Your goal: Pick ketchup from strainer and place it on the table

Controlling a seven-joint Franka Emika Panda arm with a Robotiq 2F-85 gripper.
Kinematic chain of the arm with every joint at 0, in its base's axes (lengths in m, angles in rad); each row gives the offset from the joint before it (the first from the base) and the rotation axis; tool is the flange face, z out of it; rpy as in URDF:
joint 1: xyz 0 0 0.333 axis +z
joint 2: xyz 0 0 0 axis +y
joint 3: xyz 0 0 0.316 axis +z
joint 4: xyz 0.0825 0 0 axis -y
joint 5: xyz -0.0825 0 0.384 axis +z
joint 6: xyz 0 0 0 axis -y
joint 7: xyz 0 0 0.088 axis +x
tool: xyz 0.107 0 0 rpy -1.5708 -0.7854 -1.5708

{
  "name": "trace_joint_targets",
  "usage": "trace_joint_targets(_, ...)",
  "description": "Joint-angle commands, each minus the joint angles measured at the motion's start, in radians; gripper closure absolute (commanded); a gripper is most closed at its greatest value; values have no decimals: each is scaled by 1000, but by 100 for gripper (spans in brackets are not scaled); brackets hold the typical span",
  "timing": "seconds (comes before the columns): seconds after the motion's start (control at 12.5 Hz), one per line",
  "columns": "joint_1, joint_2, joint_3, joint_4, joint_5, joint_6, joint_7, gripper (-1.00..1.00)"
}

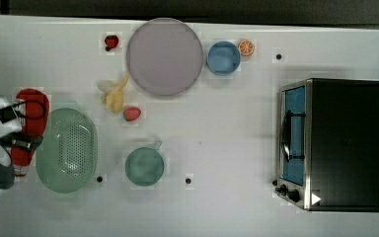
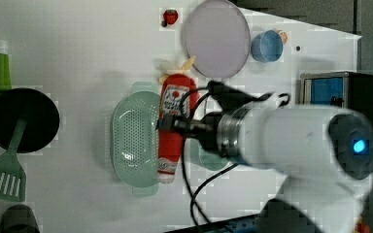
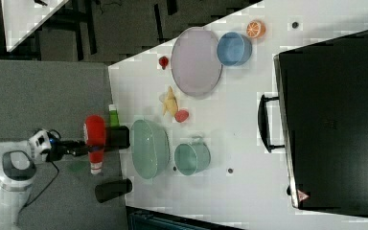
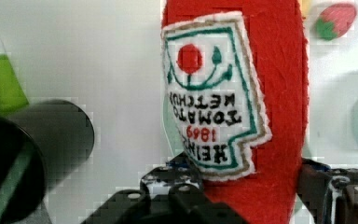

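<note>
— What lies around the worktop [image 3: 249,124]?

— In the right view, grey floor [image 3: 43,100] spreads along the right view's left, and a dark strip with black bars runs past the far edge. A second white surface [image 3: 28,17] sits in the upper left corner of the right view.

— And the light?

— Even and soft; the white top looks bright, with faint shadows. In the top view, a dark band [image 1: 187,7] borders the upper edge.
</note>
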Motion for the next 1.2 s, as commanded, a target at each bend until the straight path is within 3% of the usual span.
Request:
trace_joint_targets(0.08, -94, 34, -92, 82, 0, -111, -94, -21)
trace_joint_targets(0.32, -124, 58, -196, 139, -4, -144, -184, -21)
trace_joint_targets(0.72, -153, 57, -398, 138, -51, -136, -394, -21)
trace_joint_targets(1.2, -203, 46, -480, 63, -50, -106, -539, -21)
